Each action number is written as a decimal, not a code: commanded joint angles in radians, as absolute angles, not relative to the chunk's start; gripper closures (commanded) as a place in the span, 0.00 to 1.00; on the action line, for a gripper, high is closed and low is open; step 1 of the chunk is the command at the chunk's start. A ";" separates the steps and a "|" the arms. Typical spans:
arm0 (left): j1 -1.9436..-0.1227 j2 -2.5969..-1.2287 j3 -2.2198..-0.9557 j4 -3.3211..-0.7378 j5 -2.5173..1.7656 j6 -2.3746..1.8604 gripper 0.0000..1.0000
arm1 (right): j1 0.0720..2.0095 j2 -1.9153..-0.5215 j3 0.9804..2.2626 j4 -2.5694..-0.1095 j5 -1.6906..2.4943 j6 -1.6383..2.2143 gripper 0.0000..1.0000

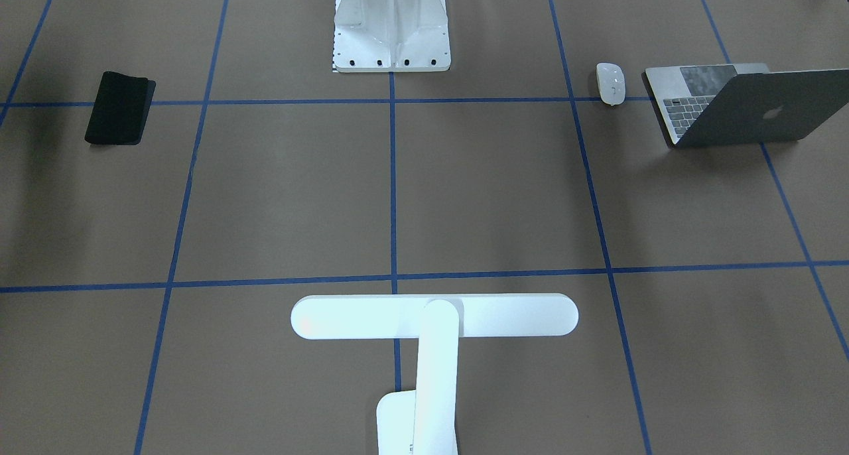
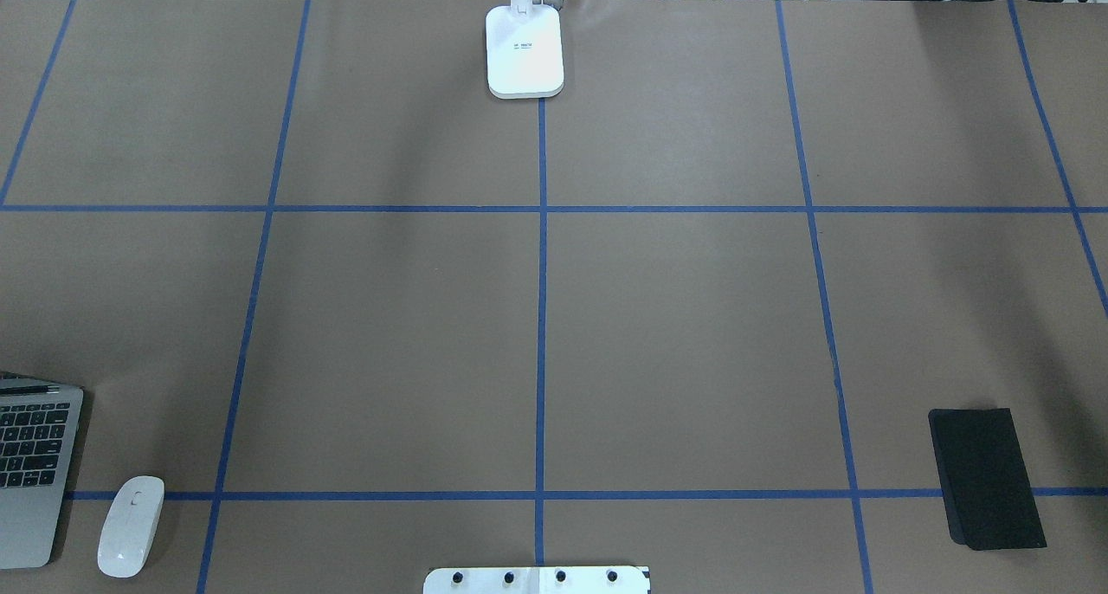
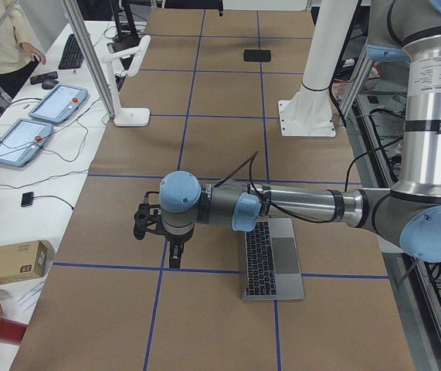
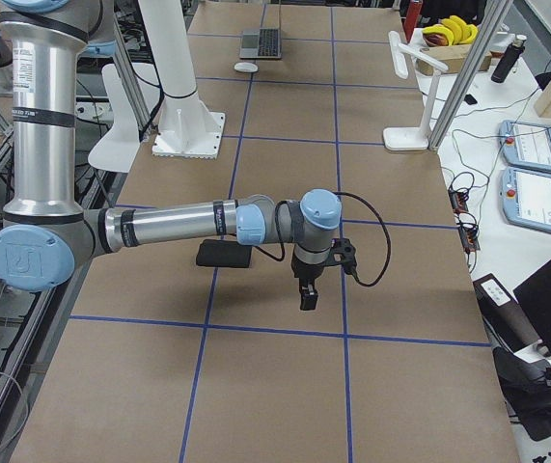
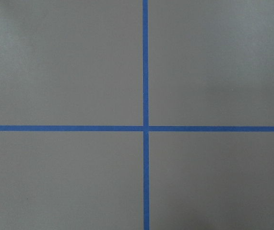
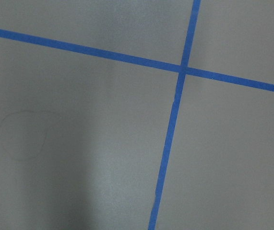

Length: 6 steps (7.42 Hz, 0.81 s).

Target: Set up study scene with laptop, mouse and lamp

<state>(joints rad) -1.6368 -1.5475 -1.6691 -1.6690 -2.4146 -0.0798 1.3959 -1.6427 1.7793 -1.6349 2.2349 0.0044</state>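
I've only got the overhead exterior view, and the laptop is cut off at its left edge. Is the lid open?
Observer: Yes; the front-facing view shows the laptop open, lid raised, Apple logo showing.
Operator: I see no arms. Where is the left one?
Observer: In the exterior left view the left gripper hangs above the table near the laptop.
Operator: And the lamp above its base?
Observer: Front-facing view: the lamp has its bar head crosswise on its arm, a T shape.
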 commanded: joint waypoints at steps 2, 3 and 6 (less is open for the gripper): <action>-1.637 -1.542 -1.670 -1.669 -2.416 -0.080 0.00 | 1.370 -1.634 1.787 -1.634 2.227 0.006 0.00; -1.637 -1.543 -1.667 -1.661 -2.411 -0.090 0.00 | 1.370 -1.634 1.779 -1.634 2.215 0.003 0.00; -1.637 -1.511 -1.692 -1.587 -2.408 -0.149 0.00 | 1.370 -1.634 1.781 -1.638 2.210 0.009 0.00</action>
